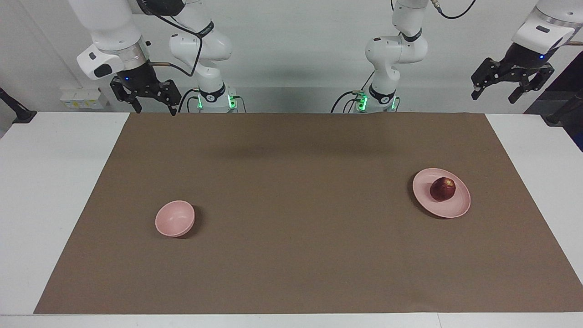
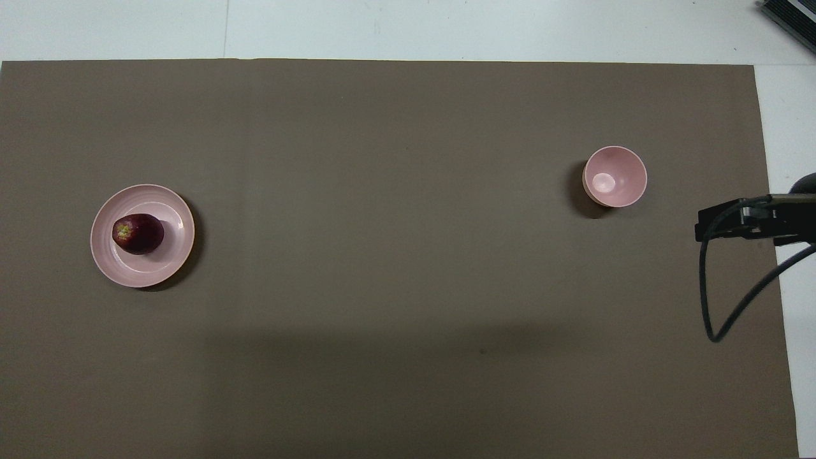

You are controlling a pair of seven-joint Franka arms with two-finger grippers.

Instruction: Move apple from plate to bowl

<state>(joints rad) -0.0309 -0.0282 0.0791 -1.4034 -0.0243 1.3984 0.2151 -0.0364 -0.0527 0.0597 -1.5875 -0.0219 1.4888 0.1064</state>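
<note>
Left claw (image 1: 495, 94) spread wide, holds nothing, hangs high past surface edge at left arm's end. Right claw (image 1: 155, 107) spread too, empty, up over bowl's end of brown mat (image 1: 291, 255). Apple (image 1: 442, 189) sits on plate (image 1: 461, 205). Bowl (image 1: 174, 218) well apart, toward right arm's end. Overhead view shows right claw and cable at side.

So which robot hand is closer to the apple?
Left. The left gripper hangs open, raised at the apple's end; the right gripper waits open at the bowl's end.
</note>
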